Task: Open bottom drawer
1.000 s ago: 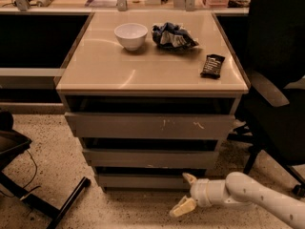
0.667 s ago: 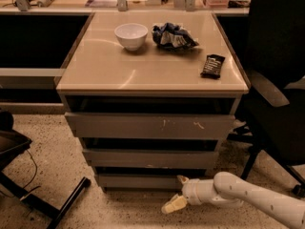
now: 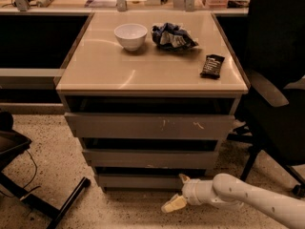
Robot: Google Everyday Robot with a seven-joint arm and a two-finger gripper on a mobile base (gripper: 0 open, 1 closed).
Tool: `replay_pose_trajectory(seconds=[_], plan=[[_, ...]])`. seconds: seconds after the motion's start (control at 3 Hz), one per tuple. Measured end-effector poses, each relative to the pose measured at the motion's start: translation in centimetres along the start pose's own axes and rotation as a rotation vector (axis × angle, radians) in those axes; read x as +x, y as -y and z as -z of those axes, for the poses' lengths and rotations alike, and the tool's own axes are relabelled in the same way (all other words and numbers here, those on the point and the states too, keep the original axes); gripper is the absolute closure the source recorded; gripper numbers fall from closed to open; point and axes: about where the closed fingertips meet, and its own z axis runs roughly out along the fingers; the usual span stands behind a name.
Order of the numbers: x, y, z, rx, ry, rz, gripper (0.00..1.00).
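Camera view: I see the white 2-finger gripper [image 3: 177, 191] low by the cabinet's right front corner. Its fingers are spread apart, the upper tip at the right end of the plain flat grey bottom drawer front [image 3: 138, 181], the lower tip over the speckled floor [image 3: 119, 209]. That front is the lowest of 3, just above the floor. The beige tabletop [image 3: 152, 70] carries a white round bowl [image 3: 130, 35], a crumpled blue bag [image 3: 172, 36] and a dark wrapped bar [image 3: 212, 66].

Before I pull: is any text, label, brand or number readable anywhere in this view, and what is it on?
No text here can be read.
Crumpled blue bag: its print is too blurred to read.
Dark wrapper: its markings are too small to read.
Bottom drawer: the front is plain, with no label. The gripper is open at its right end.
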Motion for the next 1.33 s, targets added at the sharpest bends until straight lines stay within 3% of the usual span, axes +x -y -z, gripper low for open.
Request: replay_pose_trajectory(seconds=[0.33, 0.67, 1.0, 1.33], plan=[[-1.7, -1.4, -0.2, 0.064, -0.130, 0.197, 0.00], [-4.1, -2.8, -0.5, 0.079, -0.168, 0.306, 0.00], [-4.2, -2.8, -0.6, 0.079, -0.167, 0.306, 0.00], [-2.4, -1.1, 0.5, 0.154, -0.220, 0.282, 0.00]])
